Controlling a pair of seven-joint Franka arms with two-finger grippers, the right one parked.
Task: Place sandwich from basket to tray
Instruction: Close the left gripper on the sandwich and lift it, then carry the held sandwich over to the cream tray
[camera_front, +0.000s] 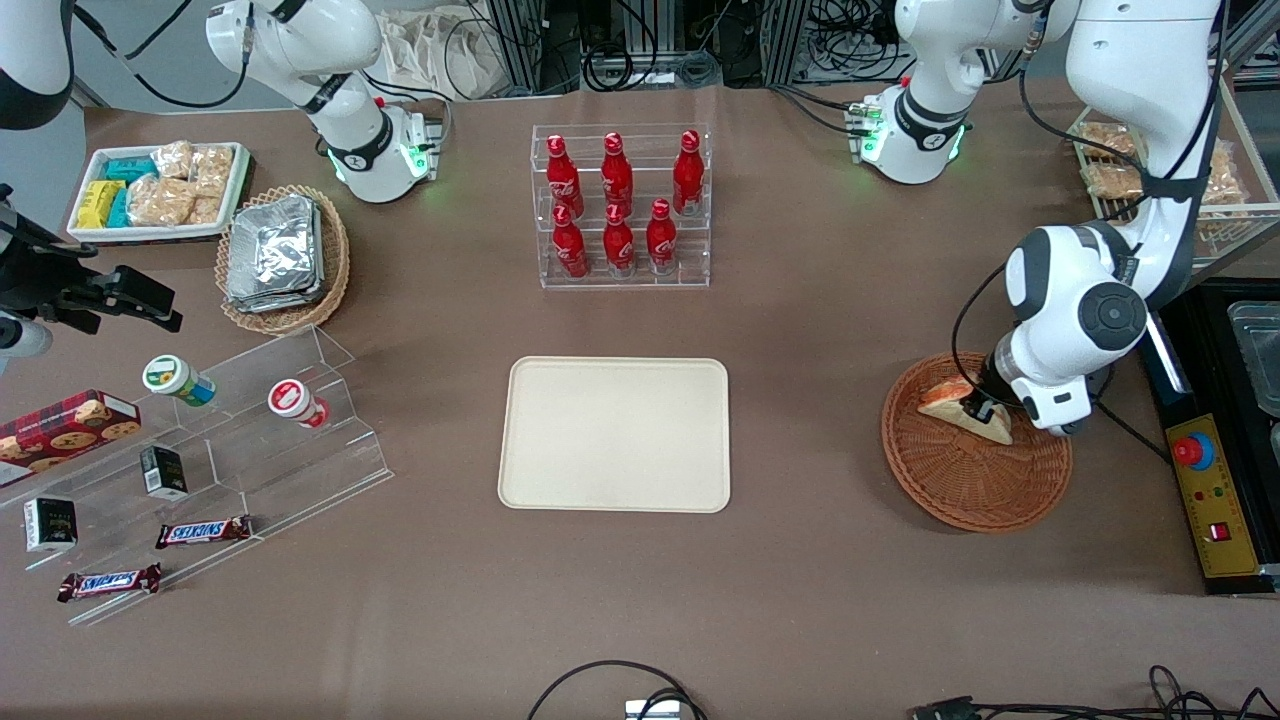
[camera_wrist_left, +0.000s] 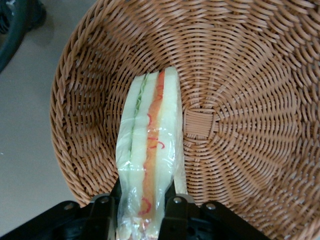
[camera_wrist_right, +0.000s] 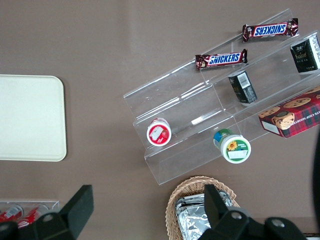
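One sandwich (camera_wrist_left: 149, 150) lies in your one reddish-brown basket (camera_front: 950, 490), and one cream tray (camera_front: 615, 435) sits bare mid-table, toward the parked arm's end from it. Six red bottles (camera_front: 618, 205) stand in their clear rack. Your arm bends down over the basket, and the gripper (camera_wrist_left: 142, 210) is clamped on the sandwich's wrapped end.

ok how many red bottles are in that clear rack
6, all in the clear rack, farther from the front camera than the tray: three on its upper step, three on the lower. None look hidden.
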